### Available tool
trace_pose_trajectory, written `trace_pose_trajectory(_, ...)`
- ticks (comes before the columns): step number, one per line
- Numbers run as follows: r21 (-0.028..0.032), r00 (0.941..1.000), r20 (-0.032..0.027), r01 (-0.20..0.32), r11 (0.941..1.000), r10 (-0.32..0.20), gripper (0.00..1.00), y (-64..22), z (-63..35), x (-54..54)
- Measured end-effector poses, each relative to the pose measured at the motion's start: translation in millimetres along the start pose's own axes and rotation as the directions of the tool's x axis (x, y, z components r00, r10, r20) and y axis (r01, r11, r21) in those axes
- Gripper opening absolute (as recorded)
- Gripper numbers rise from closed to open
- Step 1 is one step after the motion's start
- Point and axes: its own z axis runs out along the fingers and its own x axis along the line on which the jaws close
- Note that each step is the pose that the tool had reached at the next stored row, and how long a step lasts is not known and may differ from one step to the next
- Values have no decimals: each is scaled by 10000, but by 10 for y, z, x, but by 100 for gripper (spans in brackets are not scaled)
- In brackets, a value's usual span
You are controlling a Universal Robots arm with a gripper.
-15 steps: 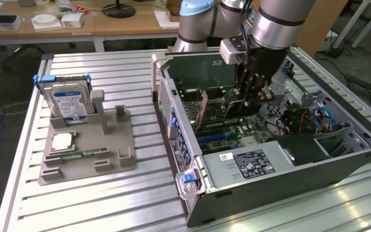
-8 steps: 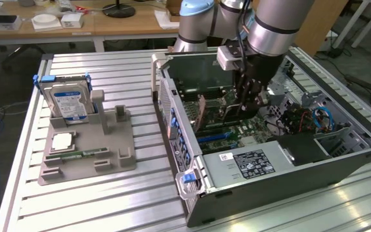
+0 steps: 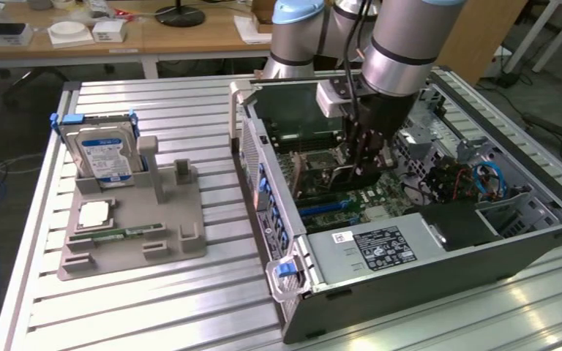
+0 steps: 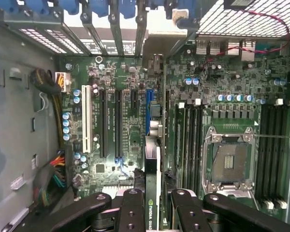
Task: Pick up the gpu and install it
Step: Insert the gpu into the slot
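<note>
- The gripper (image 4: pixel 154 209) is pinching the gpu (image 4: pixel 153 166), a thin black-faced expansion card seen edge-on with a green-and-white maker's label on its top edge. The black fingers (image 4: pixel 133 210) are pressed against its two flat sides.
- In the exterior view the arm reaches down into the open black-and-grey tower computer case (image 3: pixel 437 292), which lies on its side on the slatted metal table (image 3: pixel 164 307).
- The card hangs edge-down over the green motherboard (image 4: pixel 128 72). It appears in line with the short blue expansion slot (image 4: pixel 149 104), beside the two long black slots (image 4: pixel 102 123) and well apart from the open silver processor socket (image 4: pixel 229 162).
- The card's own body hides whether its lower edge already touches the slot.
- The grey moulded parts holder (image 3: pixel 178 252) on the exterior view's left carries the silver hard drive with a blue-white label (image 3: pixel 105 157) and the narrow green memory stick (image 3: pixel 125 234).
- Judgement: pick-up and carry are complete, and the step in hand is the insertion.
- Judgement: seating calls for the contact edge held parallel to the slot, the end bracket meeting the rear opening of the case, and a straight, even press. A tilt could jam the connector or make the card slip in the grip.
</note>
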Motion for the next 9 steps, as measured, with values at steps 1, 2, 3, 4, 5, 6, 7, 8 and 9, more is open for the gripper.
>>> trace_pose_trajectory(1, 1, 10000, 1, -2, 10000, 2, 25, 3, 18, 1)
trace_pose_trajectory(2, 1, 10000, 1, -3, 10000, 3, 25, 7, 36, 2)
trace_pose_trajectory(3, 0, 10000, 0, -4, 10000, 4, 25, 11, 54, 3)
trace_pose_trajectory(4, 0, 10000, -1, -3, 10000, 3, 25, 15, 71, 4)
trace_pose_trajectory(5, 0, 10000, 0, -2, 10000, 2, 25, 18, 89, 6)
trace_pose_trajectory(6, 1, 10000, 0, -2, 10000, 2, 25, 23, 107, 7)
trace_pose_trajectory(7, 0, 10000, -1, -2, 10000, 2, 25, 32, 126, 8)
trace_pose_trajectory(8, 0, 10000, -1, -2, 10000, 2, 25, 43, 144, 9)
trace_pose_trajectory(9, 1, 10000, 0, -2, 10000, 2, 25, 53, 161, 11)
